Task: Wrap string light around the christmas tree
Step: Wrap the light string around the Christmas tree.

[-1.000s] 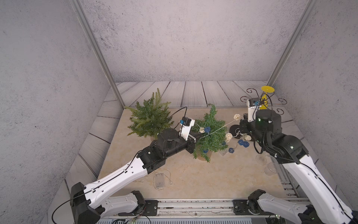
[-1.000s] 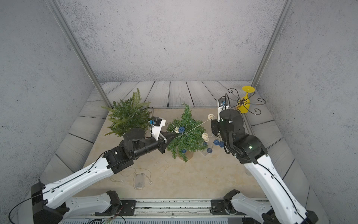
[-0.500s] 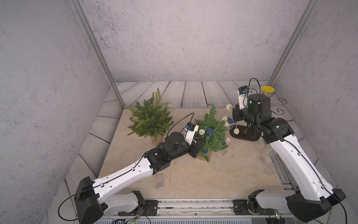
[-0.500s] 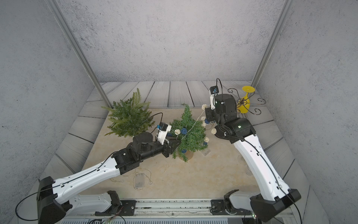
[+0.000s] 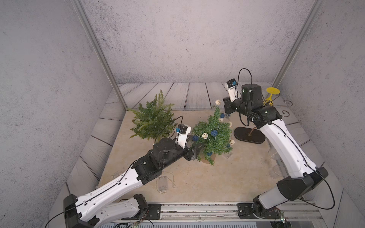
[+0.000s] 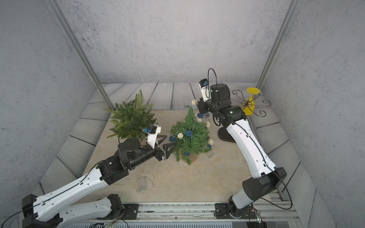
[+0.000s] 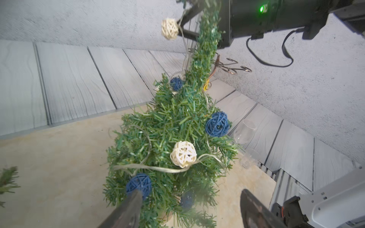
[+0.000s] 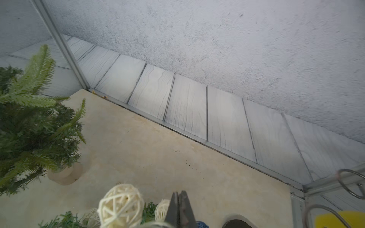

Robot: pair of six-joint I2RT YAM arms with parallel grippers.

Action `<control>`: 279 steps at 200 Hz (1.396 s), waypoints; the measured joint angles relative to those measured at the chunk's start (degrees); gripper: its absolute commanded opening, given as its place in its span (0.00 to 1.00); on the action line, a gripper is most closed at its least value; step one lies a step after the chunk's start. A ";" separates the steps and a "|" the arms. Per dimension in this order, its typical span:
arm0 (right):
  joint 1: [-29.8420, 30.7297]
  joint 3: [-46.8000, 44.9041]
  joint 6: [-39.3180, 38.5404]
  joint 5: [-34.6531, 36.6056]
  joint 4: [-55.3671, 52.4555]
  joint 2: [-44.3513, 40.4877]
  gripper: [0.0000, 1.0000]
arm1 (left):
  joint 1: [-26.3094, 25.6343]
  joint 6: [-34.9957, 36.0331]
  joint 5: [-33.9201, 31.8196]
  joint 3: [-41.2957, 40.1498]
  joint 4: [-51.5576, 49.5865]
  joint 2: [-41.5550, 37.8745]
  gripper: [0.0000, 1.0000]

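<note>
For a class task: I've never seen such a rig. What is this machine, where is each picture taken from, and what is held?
Two robot arms are mounted along one edge of the table, each ending in a two-fingered gripper. The two wide pictures come from two cameras overhead; the two close ones from a camera on each wrist. On its beige top stand a small Christmas tree, a leafy plant and a black stand; a clear battery box lies nearer the arms. A string light with white and blue balls drapes the tree. The left gripper is open beside the tree, holding nothing. The right gripper is shut by the treetop, apparently pinching the string.
</note>
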 measured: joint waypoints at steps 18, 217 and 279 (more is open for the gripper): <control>-0.26 0.61 0.09 -5.66 0.07 0.96 0.00 | 3.56 2.01 1.60 2.49 -1.18 1.73 0.73; -4.07 6.93 7.54 -46.73 1.01 7.93 0.00 | 15.17 16.46 23.10 39.15 -5.66 38.95 0.64; -4.94 3.41 8.68 -50.93 4.61 7.82 0.00 | 15.28 16.90 30.42 39.12 1.70 40.57 0.00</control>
